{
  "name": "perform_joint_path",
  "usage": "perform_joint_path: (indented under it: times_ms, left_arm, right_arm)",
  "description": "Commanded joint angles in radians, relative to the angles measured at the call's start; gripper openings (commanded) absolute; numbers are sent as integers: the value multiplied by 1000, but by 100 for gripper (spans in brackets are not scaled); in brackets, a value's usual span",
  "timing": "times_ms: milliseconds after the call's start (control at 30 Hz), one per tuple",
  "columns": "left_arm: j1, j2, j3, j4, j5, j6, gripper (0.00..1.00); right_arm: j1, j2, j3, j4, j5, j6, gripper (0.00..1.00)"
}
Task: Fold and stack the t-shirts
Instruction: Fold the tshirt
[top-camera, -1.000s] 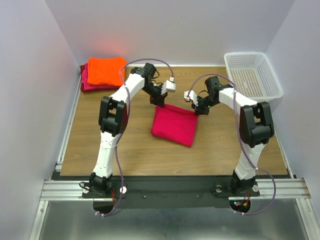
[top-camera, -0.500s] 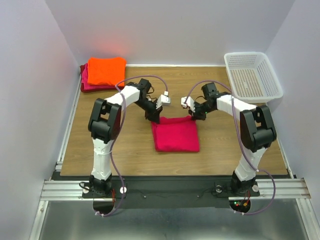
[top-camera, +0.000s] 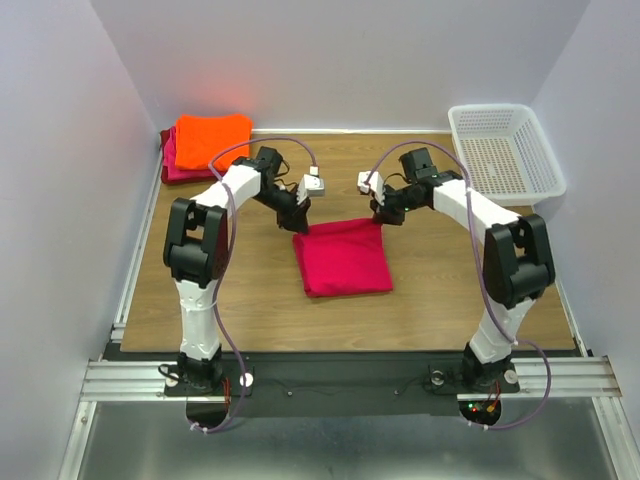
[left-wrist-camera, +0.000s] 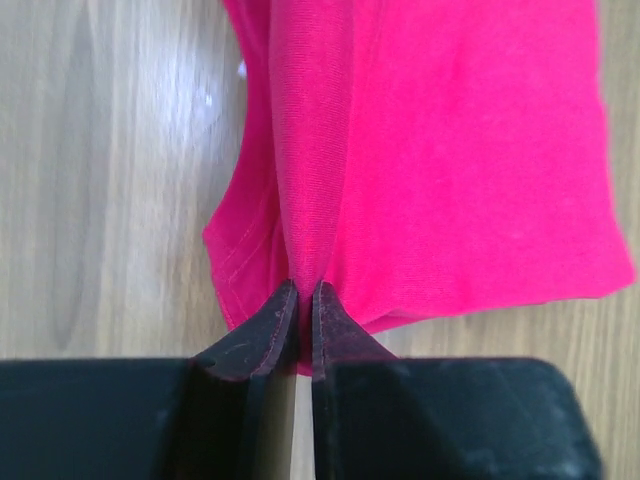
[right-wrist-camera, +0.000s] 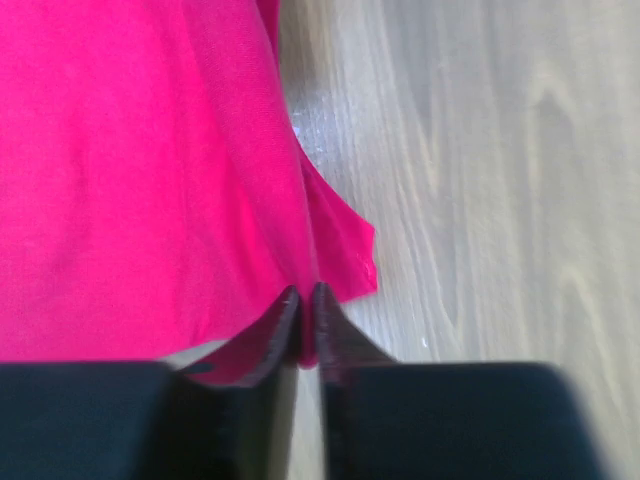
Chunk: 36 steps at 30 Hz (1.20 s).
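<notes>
On the wooden table (top-camera: 440, 290) the white basket (top-camera: 505, 160) stands at the upper right of the top view and I think it plays no part in the risk. The magenta shirt (top-camera: 342, 258) lies folded in the middle of the frame, its far edge held up off the wood. The orange shirt (top-camera: 212, 140) sits on the darker red shirt (top-camera: 172, 170) in the upper left corner, well apart from it. The left claw (left-wrist-camera: 305, 290) is closed almost fully on a thin ridge of cloth at the shirt's upper left corner, and the right claw (right-wrist-camera: 306, 292) is closed the same way on the upper right corner. My main worry is this thin pinch: I cannot tell if the fingers have all the layers or only the upper one, and if only one, the fold will open when I lift. A second danger is that the two arms do not travel equally, so the cloth is stretched or twisted between them. If I drag it low toward the stack, the near edge may catch on the wood and bunch. At the stack, a careless arrival could push the orange shirt off, and the right arm must reach far across, close to the left one
</notes>
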Motion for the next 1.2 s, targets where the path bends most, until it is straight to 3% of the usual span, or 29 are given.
perform_joint_path:
  times_ms: [0, 100, 133, 200, 300, 433, 533, 667, 833, 1167]
  left_arm:
    - [43, 75, 13, -40, -10, 26, 24]
    - [88, 98, 9, -11, -18, 10, 31]
    - [102, 99, 14, -2, -18, 0, 41]
    - [140, 78, 16, 0, 1, -3, 49]
    - [168, 24, 2, 6, 22, -26, 52]
    - [181, -86, -95, 115, 42, -150, 51]
    - [186, -200, -214, 260, 38, -328, 52]
    - [186, -240, -308, 365, 18, -522, 51]
    - [189, -274, -437, 472, -10, -765, 47]
    - [240, -229, -612, 610, 174, -967, 32]
  right_arm:
    - [6, 105, 80, 16, 3, 44, 24]
    - [6, 164, 136, 35, 20, 135, 48]
    - [5, 167, 162, 42, 37, 187, 50]
    - [2, 150, 172, 56, 72, 234, 58]
    - [-1, 72, 128, 62, 103, 372, 65]
    - [2, -52, 65, 67, 37, 527, 63]
    - [38, -111, -3, 68, -17, 629, 58]
    - [110, -143, -76, 122, -29, 675, 47]
    - [212, -109, -126, 257, 3, 762, 46]
    - [376, -13, -14, 375, 101, 916, 45]
